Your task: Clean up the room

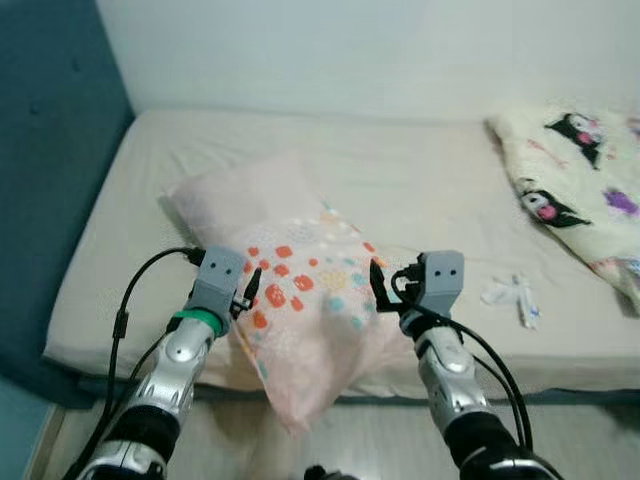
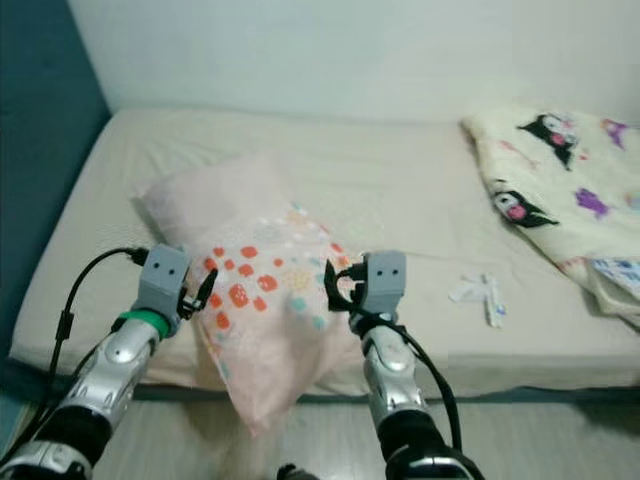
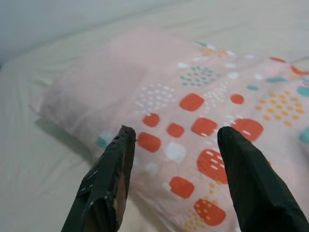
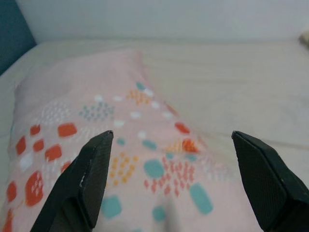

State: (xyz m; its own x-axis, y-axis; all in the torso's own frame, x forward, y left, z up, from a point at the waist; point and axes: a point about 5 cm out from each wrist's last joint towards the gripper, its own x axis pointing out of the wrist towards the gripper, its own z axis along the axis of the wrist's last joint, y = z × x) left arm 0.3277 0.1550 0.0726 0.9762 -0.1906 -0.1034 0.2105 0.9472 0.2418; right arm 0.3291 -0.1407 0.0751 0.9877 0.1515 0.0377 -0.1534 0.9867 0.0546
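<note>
A pale pink pillow [image 1: 300,290] with orange and teal dots lies across the near edge of the bed [image 1: 400,170], one corner hanging over the side. My left gripper [image 1: 250,288] is at the pillow's left side, open, its fingers [image 3: 113,174] just above the cloth. On the pillow's right side my right gripper [image 1: 378,285] stands open too, with the fingers [image 4: 89,179] spread wide over the dotted cover. Neither gripper holds anything.
A cream blanket [image 1: 580,190] with cartoon figures is bunched at the bed's far right. Small white wrappers [image 1: 515,295] lie on the sheet near the front edge. A dark blue headboard [image 1: 50,180] stands to the left, a white wall behind, pale floor [image 1: 350,440] below.
</note>
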